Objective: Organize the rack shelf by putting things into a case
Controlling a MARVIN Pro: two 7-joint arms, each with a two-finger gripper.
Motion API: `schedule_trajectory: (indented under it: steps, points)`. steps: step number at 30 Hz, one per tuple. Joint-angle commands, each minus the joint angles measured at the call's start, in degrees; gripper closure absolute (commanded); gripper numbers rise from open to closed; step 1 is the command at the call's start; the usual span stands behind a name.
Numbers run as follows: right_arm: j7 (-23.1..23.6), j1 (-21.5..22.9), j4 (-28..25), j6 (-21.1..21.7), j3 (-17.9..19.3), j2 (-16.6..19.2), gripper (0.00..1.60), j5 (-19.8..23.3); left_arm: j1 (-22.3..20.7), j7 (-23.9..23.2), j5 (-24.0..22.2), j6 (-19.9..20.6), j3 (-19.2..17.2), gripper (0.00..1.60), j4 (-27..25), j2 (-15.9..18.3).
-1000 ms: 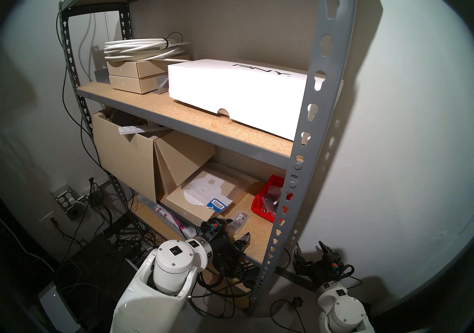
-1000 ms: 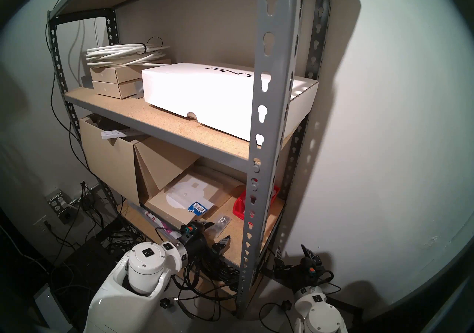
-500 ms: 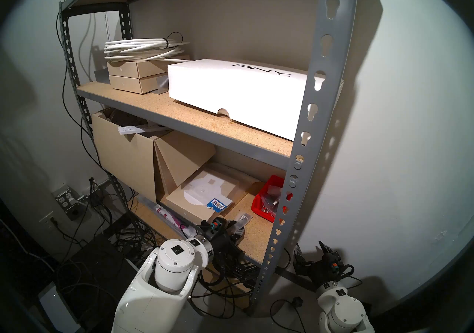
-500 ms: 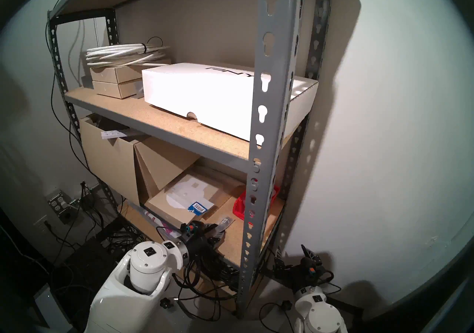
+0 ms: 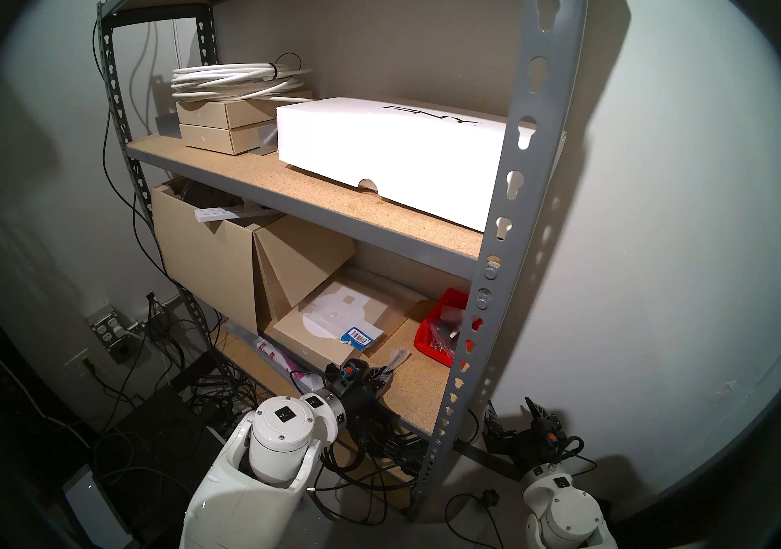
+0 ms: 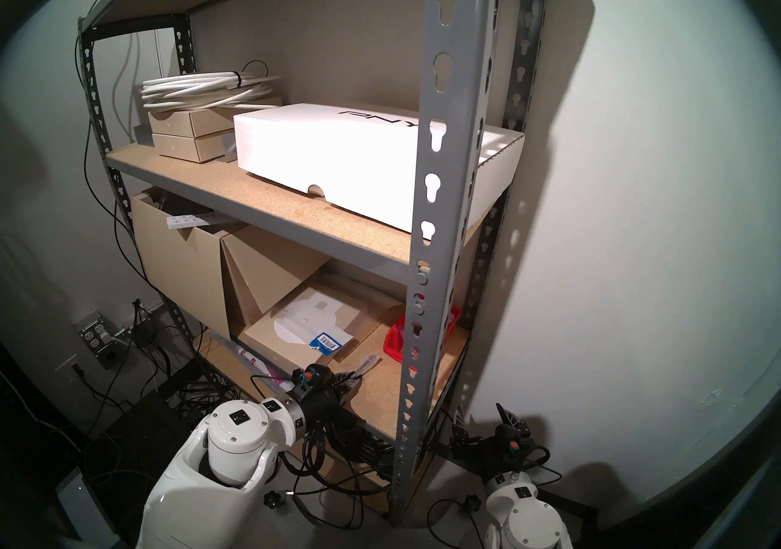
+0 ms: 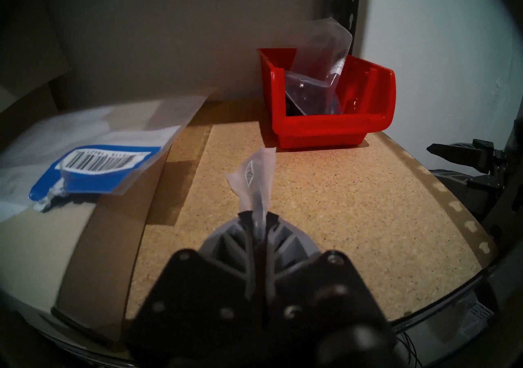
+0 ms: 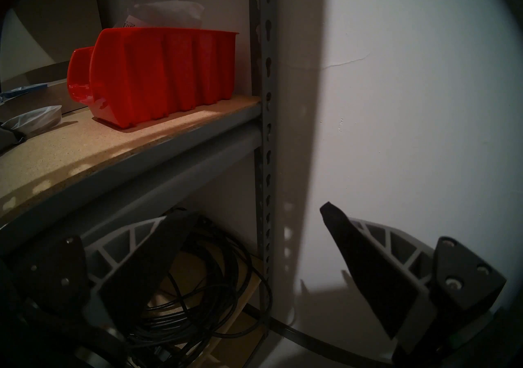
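My left gripper (image 5: 377, 375) is shut on a small clear plastic bag (image 5: 396, 359) with a white label, held just above the lower tan shelf board (image 5: 422, 387) of the grey rack. In the left wrist view the bag (image 7: 254, 180) sticks up out of the closed fingertips (image 7: 244, 218). The red ribbed bin (image 5: 437, 334) stands further in at the shelf's right end (image 7: 325, 129) and holds several clear bags (image 7: 317, 75). My right gripper (image 5: 512, 409) is open and empty, below shelf level outside the right upright (image 5: 507, 197); the bin's side (image 8: 158, 75) is above it.
A blue-and-white barcode card (image 7: 99, 163) lies on a flat cardboard box (image 5: 334, 337) left of the bag. Tall cardboard boxes (image 5: 203, 256) fill the shelf's left. A white PNY box (image 5: 393, 146) sits on the shelf above. Coiled black cables (image 8: 192, 288) lie under the lower shelf.
The bag lay flat on the shelf board with the left gripper open around it. The gripper has shut on it and lifted its end. The right arm has not moved.
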Motion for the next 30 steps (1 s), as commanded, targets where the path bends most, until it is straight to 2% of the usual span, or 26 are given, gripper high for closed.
schedule_trajectory:
  steps: [1, 7, 13, 30]
  points:
    - [-0.01, 0.07, -1.03, -0.13, 0.01, -0.01, 0.00, 0.02, 2.15, -0.77, -1.03, -1.05, 0.00, 1.60, -5.94, 0.13]
    - [-0.01, 0.07, -1.01, -0.14, 0.01, -0.01, 0.00, 0.02, 3.30, -0.98, -1.54, -1.55, -0.22, 1.60, -9.73, 0.04]
    - [-0.01, 0.07, -1.01, -0.14, 0.01, -0.01, 0.00, 0.02, 2.12, -1.48, -1.95, -2.66, 0.99, 1.60, -11.15, -0.98]
    - [-0.01, 0.08, -1.00, -0.15, 0.01, -0.01, 0.00, 0.02, -6.13, -0.09, -2.18, -1.12, 6.32, 1.60, -6.99, -5.31]
